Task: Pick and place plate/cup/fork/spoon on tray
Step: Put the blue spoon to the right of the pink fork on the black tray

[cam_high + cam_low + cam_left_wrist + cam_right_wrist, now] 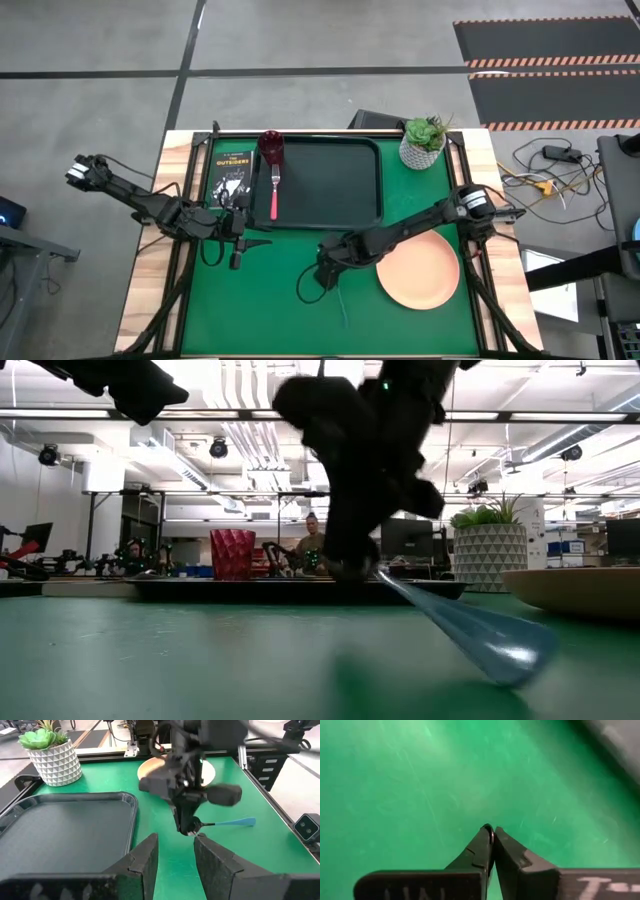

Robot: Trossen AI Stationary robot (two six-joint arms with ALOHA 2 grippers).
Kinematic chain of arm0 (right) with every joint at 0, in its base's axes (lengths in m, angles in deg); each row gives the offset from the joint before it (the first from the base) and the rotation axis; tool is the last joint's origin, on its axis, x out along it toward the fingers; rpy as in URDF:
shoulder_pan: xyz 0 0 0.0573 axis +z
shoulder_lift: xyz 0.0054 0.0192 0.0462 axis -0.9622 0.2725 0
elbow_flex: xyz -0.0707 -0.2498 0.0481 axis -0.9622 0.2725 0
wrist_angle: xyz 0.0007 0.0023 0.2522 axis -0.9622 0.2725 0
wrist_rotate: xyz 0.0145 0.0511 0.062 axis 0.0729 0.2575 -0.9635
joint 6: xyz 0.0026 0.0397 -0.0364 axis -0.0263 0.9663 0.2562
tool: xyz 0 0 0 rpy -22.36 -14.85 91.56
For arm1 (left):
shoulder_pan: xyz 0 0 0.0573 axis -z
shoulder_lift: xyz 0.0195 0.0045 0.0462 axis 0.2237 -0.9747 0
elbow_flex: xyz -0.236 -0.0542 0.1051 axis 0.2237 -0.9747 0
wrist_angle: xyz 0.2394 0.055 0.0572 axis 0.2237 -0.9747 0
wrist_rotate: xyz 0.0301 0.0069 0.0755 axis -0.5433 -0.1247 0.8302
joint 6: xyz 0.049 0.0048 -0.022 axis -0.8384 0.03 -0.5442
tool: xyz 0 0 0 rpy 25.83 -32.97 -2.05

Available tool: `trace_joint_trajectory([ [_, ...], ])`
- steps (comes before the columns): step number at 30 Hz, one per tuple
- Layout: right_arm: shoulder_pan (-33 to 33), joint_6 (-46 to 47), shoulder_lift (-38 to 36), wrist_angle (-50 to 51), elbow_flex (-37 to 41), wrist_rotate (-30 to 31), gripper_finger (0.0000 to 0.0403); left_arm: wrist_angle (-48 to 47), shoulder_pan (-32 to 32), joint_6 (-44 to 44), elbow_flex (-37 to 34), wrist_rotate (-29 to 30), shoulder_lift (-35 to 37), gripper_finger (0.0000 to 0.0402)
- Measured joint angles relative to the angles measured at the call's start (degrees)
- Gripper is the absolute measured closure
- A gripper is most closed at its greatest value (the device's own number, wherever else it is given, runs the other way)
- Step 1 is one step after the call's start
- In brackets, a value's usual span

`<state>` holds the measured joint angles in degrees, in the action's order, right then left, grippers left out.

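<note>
The dark tray [330, 185] lies at the table's far middle. The dark red cup [270, 148] stands in its far-left corner, and the pink-handled fork [274, 195] lies flat beside the cup. The peach plate [418, 272] lies flat on the green mat at the near right. My right gripper [325, 272] is low over the mat left of the plate, shut on the blue-handled spoon [470, 630]. My left gripper [175, 855] is open and empty near the tray's near-left corner [235, 245]. My right gripper pinches the spoon's metal end [196, 826] between its two fingertips, coming from above and pointing down. Only a thin metal edge [490, 831] shows between the shut fingers. The blue handle slants down toward the near edge, its free end [510, 652] at the mat; touching or not, I cannot tell.
A black book [230, 170] lies left of the tray. A white pot with a green plant [425, 143] stands at the far right. Bare green mat [270, 310] lies near the front edge, left of the spoon.
</note>
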<state>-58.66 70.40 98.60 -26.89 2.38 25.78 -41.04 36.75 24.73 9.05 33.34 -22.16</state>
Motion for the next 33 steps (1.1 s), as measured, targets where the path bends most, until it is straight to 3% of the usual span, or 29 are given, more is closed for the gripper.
trace_joint_trajectory([
  [9, -4.0, -6.5, -2.6, -7.6, -0.1, -0.7, 0.0394, 0.0, 0.0, 0.3, 0.0, -0.3, 0.0, 0.0295],
  [18, -12.0, -13.7, -2.5, -20.9, -0.1, -11.8, 0.0394, 0.0, 0.0, 1.5, 0.0, -0.2, 0.0, 0.0295],
  [33, -28.5, -24.4, -2.2, -36.5, -0.1, -10.5, 0.0394, 0.0, 0.0, 1.2, 0.0, 0.2, 0.0, 0.0295],
])
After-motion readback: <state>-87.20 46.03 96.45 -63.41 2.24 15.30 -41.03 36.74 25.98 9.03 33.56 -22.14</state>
